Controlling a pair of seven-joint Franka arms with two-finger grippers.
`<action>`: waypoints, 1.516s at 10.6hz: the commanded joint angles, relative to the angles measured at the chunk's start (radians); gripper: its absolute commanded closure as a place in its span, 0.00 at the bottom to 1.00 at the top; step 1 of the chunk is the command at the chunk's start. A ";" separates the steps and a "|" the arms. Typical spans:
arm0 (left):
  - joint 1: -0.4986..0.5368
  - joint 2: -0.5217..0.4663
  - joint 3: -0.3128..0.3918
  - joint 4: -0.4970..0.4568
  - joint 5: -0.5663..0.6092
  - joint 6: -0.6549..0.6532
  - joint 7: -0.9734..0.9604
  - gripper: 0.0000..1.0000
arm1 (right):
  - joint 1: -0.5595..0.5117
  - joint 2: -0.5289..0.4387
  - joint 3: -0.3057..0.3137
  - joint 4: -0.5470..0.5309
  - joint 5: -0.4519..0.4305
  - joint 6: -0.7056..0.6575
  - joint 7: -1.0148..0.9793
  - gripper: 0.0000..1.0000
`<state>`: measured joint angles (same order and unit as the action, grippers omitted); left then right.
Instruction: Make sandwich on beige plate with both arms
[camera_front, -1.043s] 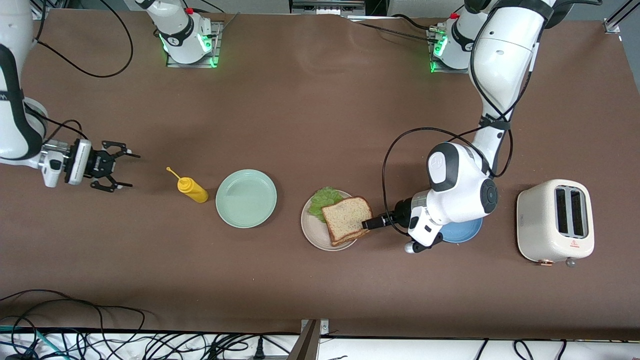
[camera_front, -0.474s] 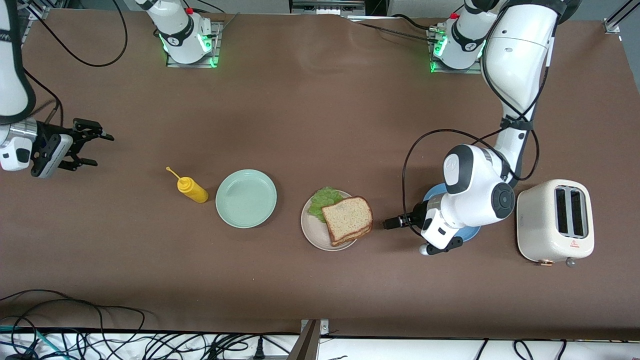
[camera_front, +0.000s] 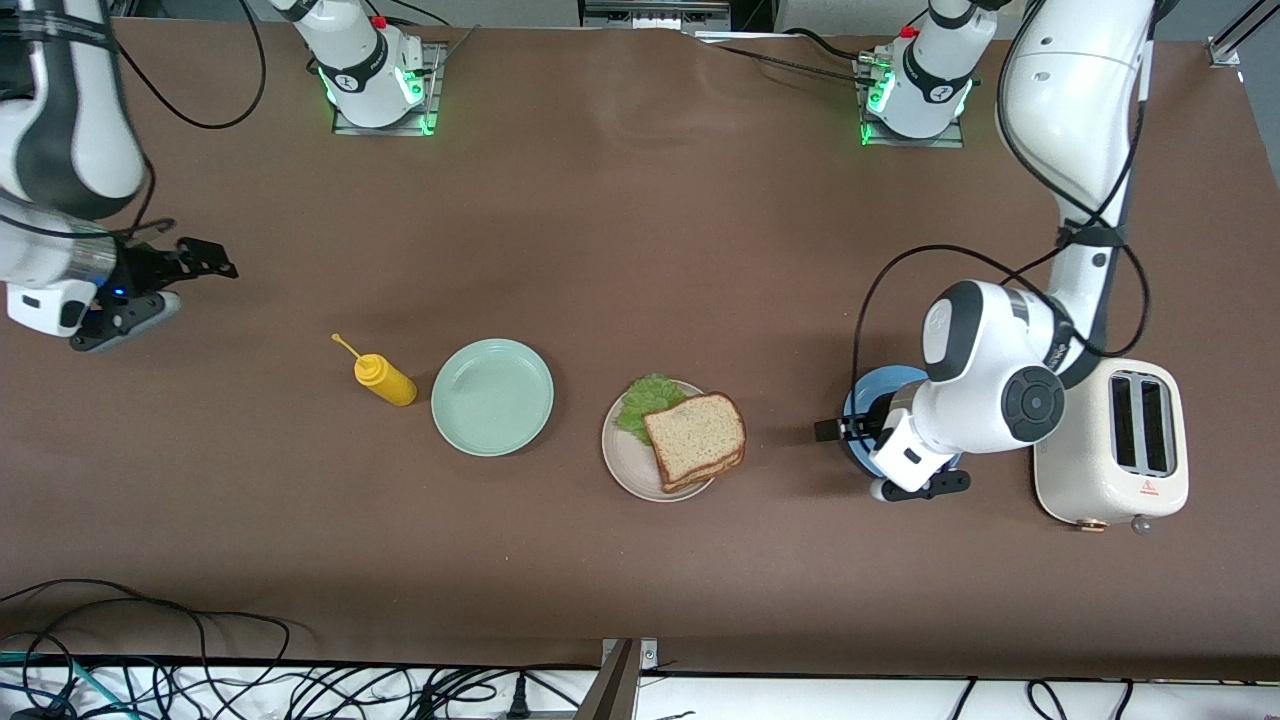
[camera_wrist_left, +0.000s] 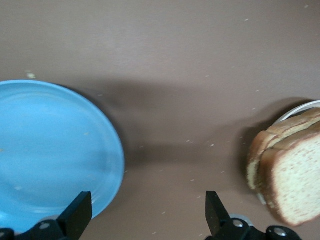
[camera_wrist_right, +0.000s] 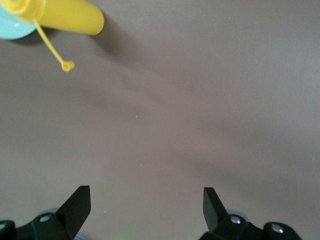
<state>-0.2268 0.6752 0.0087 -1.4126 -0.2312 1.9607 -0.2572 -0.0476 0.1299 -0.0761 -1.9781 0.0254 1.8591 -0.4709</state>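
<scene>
Looking from the camera's edge of the table inward, we first meet the sandwich (camera_front: 695, 438) lying on the beige plate (camera_front: 628, 462), its top slice of bread square over the lower one and a lettuce leaf (camera_front: 645, 399) poking out at the edge farther from the camera. Our left gripper (camera_front: 835, 430) hangs over the rim of a blue plate (camera_front: 868, 385), apart from the sandwich and toward the left arm's end of the table; its fingers (camera_wrist_left: 80, 214) stand wide and hold nothing. In the left wrist view the sandwich (camera_wrist_left: 290, 175) shows to one side and the blue plate (camera_wrist_left: 50, 150) to the other.

A white toaster (camera_front: 1110, 440) sits beside the blue plate, at the left arm's end. Toward the right arm's end lie a mint green plate (camera_front: 492, 396) and a yellow squeeze bottle (camera_front: 385, 378) on its side. Our right gripper (camera_front: 205, 262) hangs over bare brown table (camera_front: 640, 230), well apart from the sandwich, fingers (camera_wrist_right: 77, 205) wide and empty. Both arm bases stand along the table's edge farthest from the camera.
</scene>
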 joint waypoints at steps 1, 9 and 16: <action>0.018 -0.040 -0.004 -0.005 0.097 -0.089 -0.011 0.00 | 0.002 -0.003 0.083 0.007 -0.060 0.009 0.359 0.00; 0.110 -0.120 -0.004 -0.003 0.200 -0.230 0.074 0.00 | 0.046 0.022 0.015 0.364 0.034 -0.059 0.650 0.00; 0.162 -0.250 -0.004 -0.003 0.260 -0.385 0.197 0.00 | 0.037 -0.074 0.059 0.443 0.034 -0.282 0.550 0.00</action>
<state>-0.0672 0.4667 0.0116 -1.4093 -0.0059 1.6103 -0.0838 -0.0045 0.1029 -0.0129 -1.4610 0.0452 1.5535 0.1341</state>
